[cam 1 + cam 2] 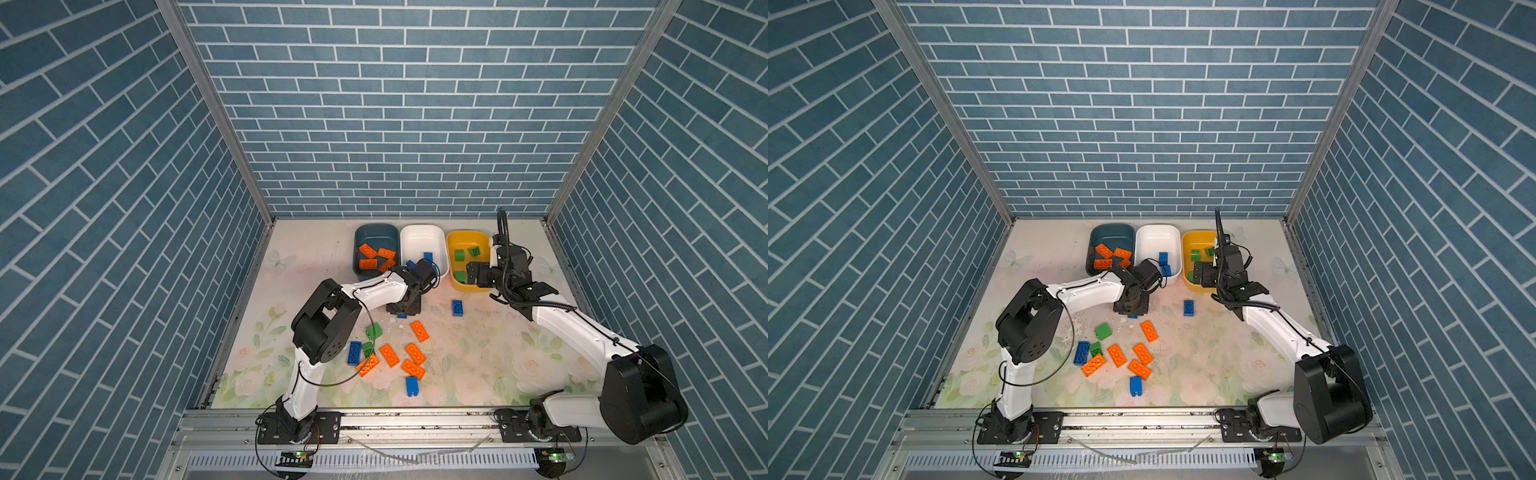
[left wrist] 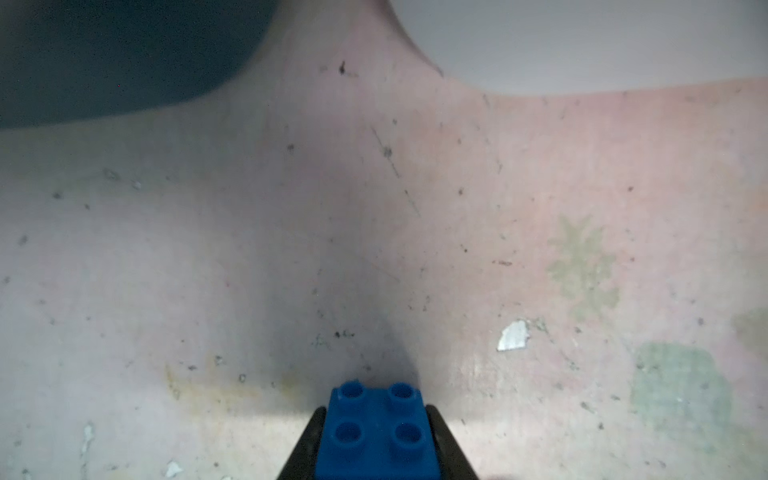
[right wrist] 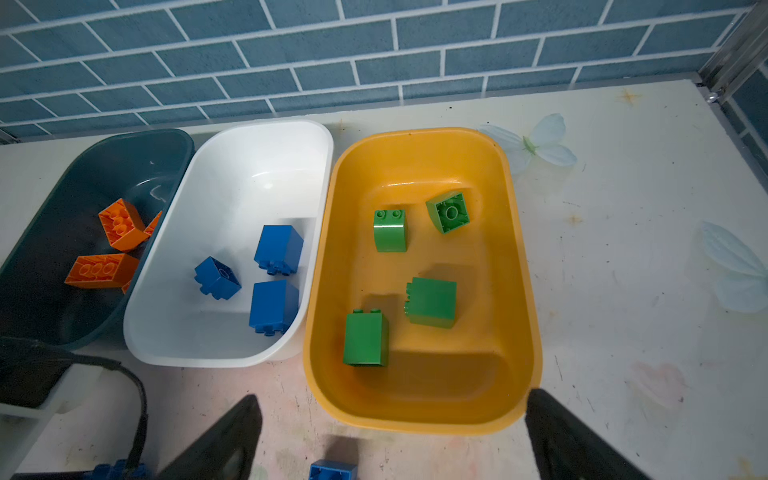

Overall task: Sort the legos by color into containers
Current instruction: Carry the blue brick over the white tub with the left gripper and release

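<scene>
L pincer (image 2: 376, 410) shows only at the bottom edge of the L wrist view: two dark fingers (image 2: 307, 444), cut off by the frame, closed against both sides of a small blue brick (image 2: 376, 436), studs up, its near end also cut off. Can't tell there whether the brick is lifted or resting on the counter (image 2: 374, 228). Beyond it, blurred, are a corner of the teal tub (image 2: 104, 62) & a corner of the white tub (image 2: 582, 41). In both top views the L arm (image 1: 374, 291) hides the grip; only a blue sliver peeks out beneath it. R pincer (image 3: 392, 397) hangs over the near rim of the yellow tub (image 3: 521, 291), jaws spread wide w/ nothing between them; just the finger ends are in the R wrist view. That view gives four green bricks (image 3: 430, 301) in the yellow tub & three blue bricks (image 3: 276, 249) in the white one. The orange bricks (image 3: 120, 224) in the teal tub are partly behind the white rim & the frame edge, so no count there, but a top view shows four. In both top views the R pincer covers the yellow tub's near end & the L arm covers the white tub's near corner. Loose on the counter: five orange flats (image 1: 390, 355), three loose blues (image 1: 457, 308), two loose greens (image 1: 374, 331) close beside the L arm. A blue piece (image 3: 332, 469) is cut off at the R wrist view's bottom edge; can't tell which one it is.
</scene>
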